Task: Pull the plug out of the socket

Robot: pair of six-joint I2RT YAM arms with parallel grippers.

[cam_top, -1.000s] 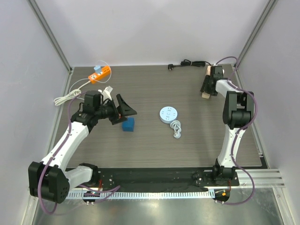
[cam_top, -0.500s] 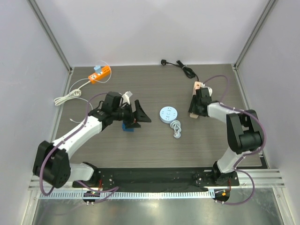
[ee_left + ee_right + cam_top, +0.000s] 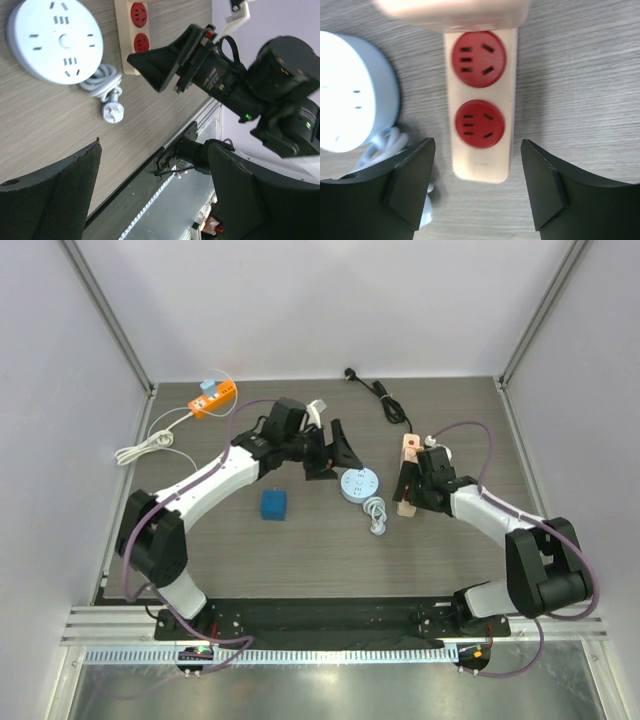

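An orange power strip (image 3: pixel 214 398) with a white plug and white cable (image 3: pixel 150 445) in it lies at the back left, far from both grippers. A round white socket (image 3: pixel 358 484) lies mid-table with its coiled cable and loose white plug (image 3: pixel 376 515); it also shows in the left wrist view (image 3: pixel 55 40). My left gripper (image 3: pixel 338 455) is open and empty just left of it. A beige strip with red sockets (image 3: pixel 480 105) lies right of the round socket. My right gripper (image 3: pixel 477 190) is open, one finger on either side of the strip's near end with gaps showing.
A blue cube (image 3: pixel 274 505) sits left of centre. A black cable (image 3: pixel 385 395) runs from the beige strip (image 3: pixel 408 465) toward the back wall. The right arm (image 3: pixel 225 80) fills the upper right of the left wrist view.
My left arm swung right and back, from the blue cube to the round socket. My right gripper came from the back right corner toward the centre, and the beige strip and black cable came with it.
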